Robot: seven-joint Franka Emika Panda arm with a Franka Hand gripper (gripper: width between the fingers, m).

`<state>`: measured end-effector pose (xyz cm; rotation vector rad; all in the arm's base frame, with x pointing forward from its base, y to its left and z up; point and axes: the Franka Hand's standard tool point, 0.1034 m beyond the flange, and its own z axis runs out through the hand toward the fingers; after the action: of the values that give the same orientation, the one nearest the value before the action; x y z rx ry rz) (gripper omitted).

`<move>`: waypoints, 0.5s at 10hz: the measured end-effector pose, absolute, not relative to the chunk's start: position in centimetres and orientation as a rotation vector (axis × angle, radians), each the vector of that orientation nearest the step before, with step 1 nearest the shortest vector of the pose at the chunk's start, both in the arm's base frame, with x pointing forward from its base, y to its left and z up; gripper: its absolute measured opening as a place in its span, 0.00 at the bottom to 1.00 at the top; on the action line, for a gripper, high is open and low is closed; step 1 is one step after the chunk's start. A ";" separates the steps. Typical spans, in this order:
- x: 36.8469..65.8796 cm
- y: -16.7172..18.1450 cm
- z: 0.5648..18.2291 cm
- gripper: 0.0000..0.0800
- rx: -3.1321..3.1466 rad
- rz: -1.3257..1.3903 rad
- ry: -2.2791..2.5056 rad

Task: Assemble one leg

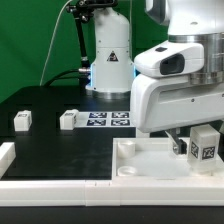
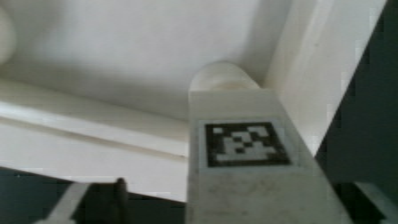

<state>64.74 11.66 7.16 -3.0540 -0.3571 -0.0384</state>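
Here's the claw [image 1: 197, 146], its two fingers closing around the small white plastic cube-like leg [image 1: 206, 149], black-and-white square tag facing out. The leg is at the large white square tray-like part [image 1: 150, 168], at the tray's end toward the exterior view's right. Whether the leg touches the tray floor, I can't tell from this angle. The wrist view gives the close-up: the leg [image 2: 244, 110] fills the middle, tag sharp and square, its rounded tip pointing at the tray-like part's [image 2: 107, 110] inner wall and corner. The tray itself lies flat on the black worktop [image 1: 60, 150]. Off the tray, toward the exterior view's left, two more small white tagged pieces sit on the worktop: a nearer block [image 1: 69, 119] and a farther block [image 1: 22, 121], well apart from each other. Beyond the tray, just beside the nearer block, lies the thin flat white marker board [image 1: 108, 119].
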 end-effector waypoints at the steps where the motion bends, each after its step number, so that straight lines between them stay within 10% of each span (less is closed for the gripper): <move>1: 64.7 11.7 7.2 0.53 -3.054 -0.038 -0.358; 2: 64.7 11.7 7.1 0.36 -3.055 -0.038 -0.346; 5: 64.7 11.7 7.1 0.36 -3.062 -0.033 -0.234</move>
<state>64.72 11.71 7.13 -3.0616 -0.2341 -0.0334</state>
